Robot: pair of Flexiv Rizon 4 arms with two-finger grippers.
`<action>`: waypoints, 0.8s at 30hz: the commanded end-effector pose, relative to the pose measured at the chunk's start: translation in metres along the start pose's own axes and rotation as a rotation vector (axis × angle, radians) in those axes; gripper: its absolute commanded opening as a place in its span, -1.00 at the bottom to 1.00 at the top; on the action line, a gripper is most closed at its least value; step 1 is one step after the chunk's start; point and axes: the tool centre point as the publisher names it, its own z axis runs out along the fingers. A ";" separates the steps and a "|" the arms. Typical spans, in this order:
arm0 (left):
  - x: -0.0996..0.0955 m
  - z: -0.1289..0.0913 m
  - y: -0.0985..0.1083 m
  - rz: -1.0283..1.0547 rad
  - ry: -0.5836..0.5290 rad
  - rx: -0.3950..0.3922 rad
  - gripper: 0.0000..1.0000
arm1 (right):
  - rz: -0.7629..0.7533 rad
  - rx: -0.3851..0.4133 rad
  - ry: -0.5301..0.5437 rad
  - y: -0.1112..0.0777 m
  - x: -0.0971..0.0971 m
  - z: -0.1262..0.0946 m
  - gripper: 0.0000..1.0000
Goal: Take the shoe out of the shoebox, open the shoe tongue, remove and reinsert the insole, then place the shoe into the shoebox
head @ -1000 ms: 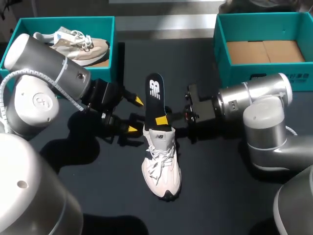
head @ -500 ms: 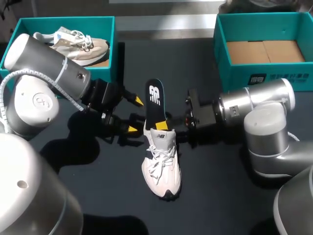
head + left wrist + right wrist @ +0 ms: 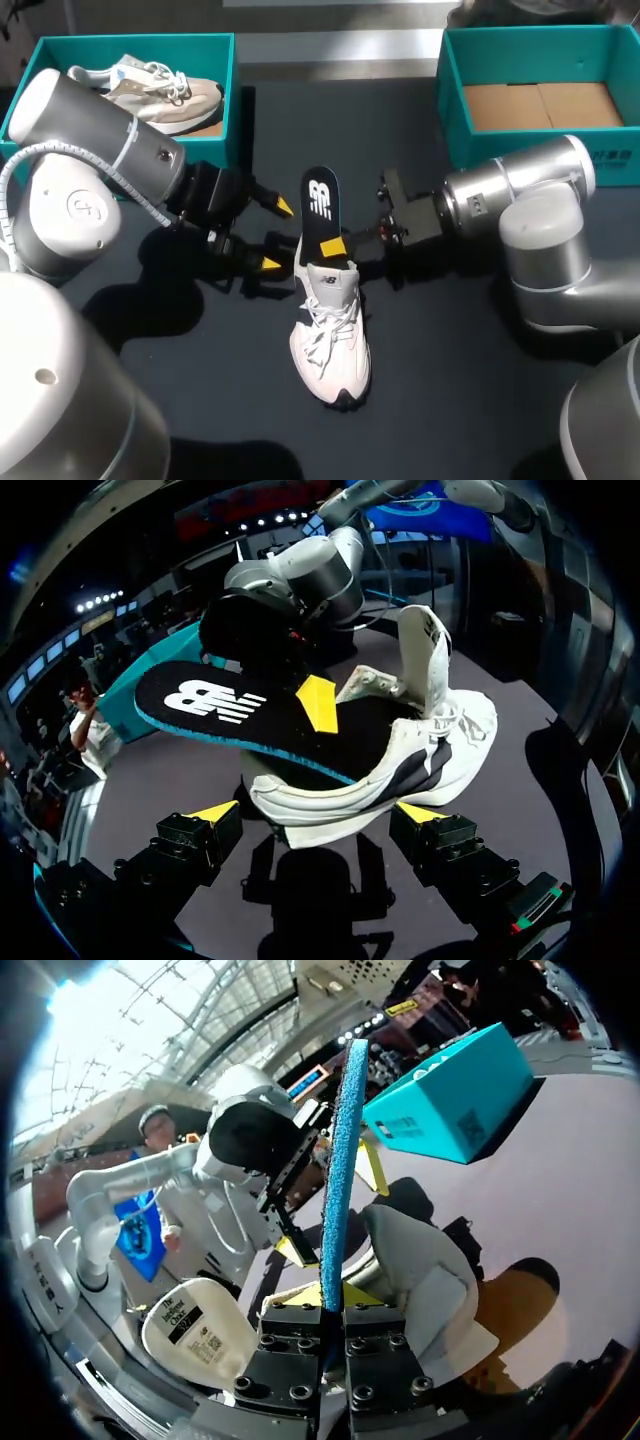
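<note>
A white sneaker (image 3: 330, 335) lies on the dark table, toe toward me, its tongue pulled up. A black insole (image 3: 320, 212) with a blue underside juts from its heel opening. My right gripper (image 3: 335, 247) is shut on the insole near the shoe's collar; in the right wrist view the insole's blue edge (image 3: 340, 1170) stands upright out of the shut gripper (image 3: 333, 1310), with the sneaker (image 3: 420, 1270) beside it. My left gripper (image 3: 277, 236) stands open just left of the heel. In the left wrist view the sneaker (image 3: 400, 750) and insole (image 3: 240, 702) lie ahead of the gripper (image 3: 318, 812), untouched.
A teal shoebox (image 3: 130, 40) at the back left holds a second, beige shoe (image 3: 150, 85). Another teal shoebox (image 3: 540, 35) at the back right shows only its cardboard bottom. Dark table surface surrounds the sneaker.
My right gripper has shifted a little and the insole with it, its far end now closer to the shoe. The left arm and the sneaker have stayed put.
</note>
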 end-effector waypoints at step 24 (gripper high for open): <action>0.000 0.000 -0.001 -0.001 0.000 -0.004 1.00 | -0.017 0.040 -0.004 0.010 -0.007 -0.004 -0.20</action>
